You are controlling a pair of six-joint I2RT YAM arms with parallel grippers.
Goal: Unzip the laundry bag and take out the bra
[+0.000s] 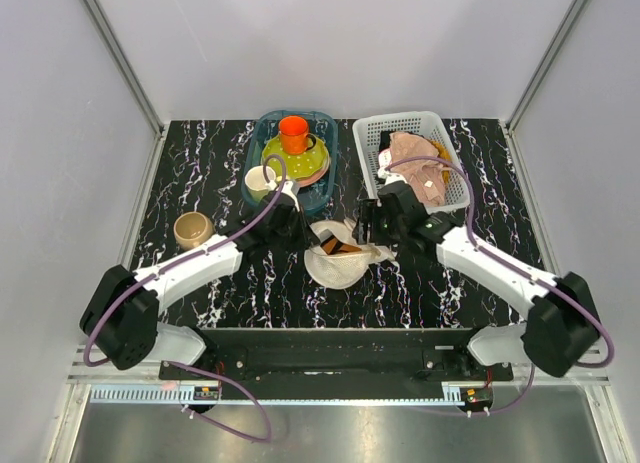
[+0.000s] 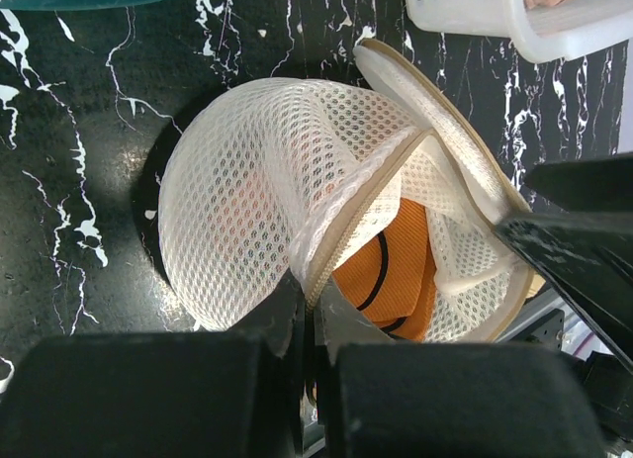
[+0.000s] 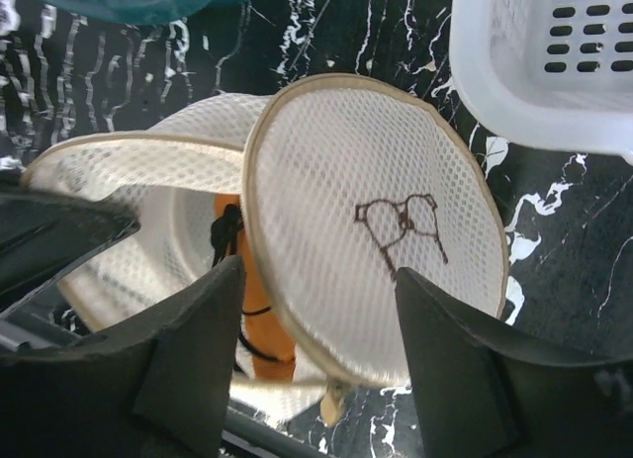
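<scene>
While the left gripper (image 2: pixel 312 315) keeps its two fingers pressed together on the zip-edged rim of the laundry bag (image 2: pixel 237 201), the cream mesh pouch lies unzipped on the black marbled table (image 1: pixel 200 173) between the two arms. Just beyond the left fingertips the opening gapes. The bra (image 2: pixel 396 265), orange with black trim, sits inside the bag, directly ahead of that gripper and slightly to its right in the wrist view. The right gripper (image 3: pixel 318 270) has its fingers spread wide, one on either side of the bag's round flap, which is tilted up between them and bears a small dark spectacles print. Whether those fingers touch the flap cannot be told. Behind the flap, toward the right gripper's left side, a strip of the orange bra and a black strap show inside the pouch. A white basket (image 1: pixel 400 116) holding a pink cloth (image 1: pixel 415 158) stands just beyond the right gripper, and a teal basket (image 1: pixel 252 153) with dishes stands just beyond the left gripper.
</scene>
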